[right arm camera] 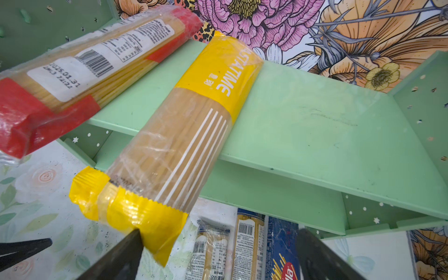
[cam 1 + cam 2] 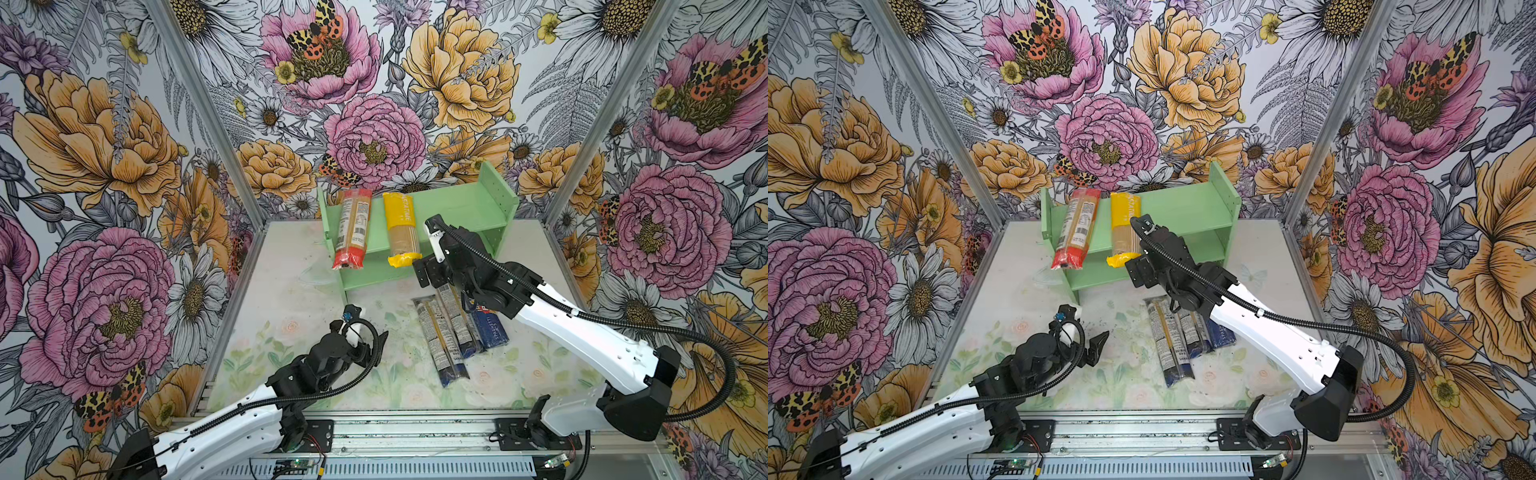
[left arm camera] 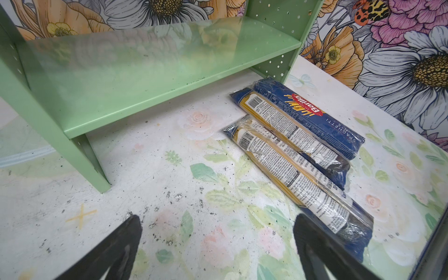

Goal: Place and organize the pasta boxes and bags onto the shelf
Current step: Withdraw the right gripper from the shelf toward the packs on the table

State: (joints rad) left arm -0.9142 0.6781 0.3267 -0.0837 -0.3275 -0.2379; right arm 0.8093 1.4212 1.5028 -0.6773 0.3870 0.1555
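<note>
Right wrist — yellow bag (image 1: 194,126) overhangs shelf (image 1: 315,135) (right claw (image 1: 218,234) spread).

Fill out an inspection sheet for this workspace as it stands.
Surface: table, pale floral print, black scuff specks.
Job's things: green shelf; red-ended bag and yellow bag lie across its top tier, front ends overhanging; lower tier bare. Two blue-ended bags and the Barilla box lie side by side on the table.
Clutter: nothing seen.
Pincers: left pincer open, empty, over the table; right pincer open, empty, at the yellow bag's overhanging end.
Cables: black corrugated conduit looped along each arm; thin wires at the base rail.
Surroundings: floral wallpaper on three walls, aluminium posts.
</note>
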